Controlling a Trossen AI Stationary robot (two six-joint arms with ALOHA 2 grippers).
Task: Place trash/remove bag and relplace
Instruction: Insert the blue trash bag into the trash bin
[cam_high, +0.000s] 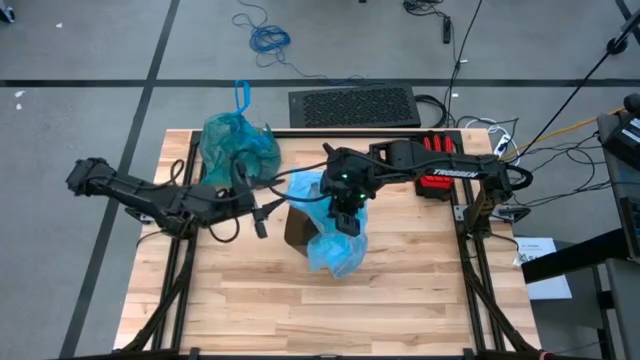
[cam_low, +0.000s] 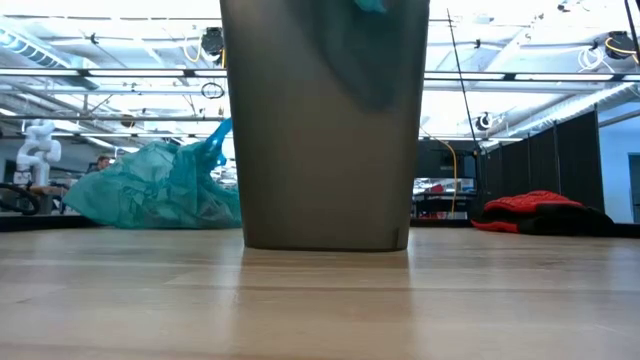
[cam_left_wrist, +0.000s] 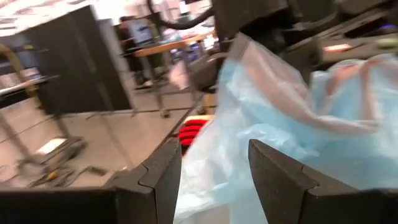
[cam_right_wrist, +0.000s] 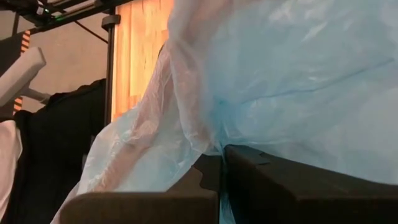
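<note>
From above, the left gripper (cam_high: 262, 217) is seen with fingers spread, just beside the brown bin (cam_high: 298, 228). The right gripper (cam_high: 347, 221) is pressed shut on the pale blue bag (cam_high: 335, 250) draped over the bin. The teal bag (cam_high: 236, 143) lies well behind the left fingers, knotted.

At table height, the bin (cam_low: 325, 130) is shown upright, the teal bag (cam_low: 160, 190) beside it, a red bundle (cam_low: 535, 208) farther off.

In the left wrist view, pale plastic (cam_left_wrist: 280, 118) is seen beyond the parted fingers (cam_left_wrist: 158, 180), untouched.

In the right wrist view, the plastic (cam_right_wrist: 280, 74) is pinched between closed fingers (cam_right_wrist: 286, 186).
</note>
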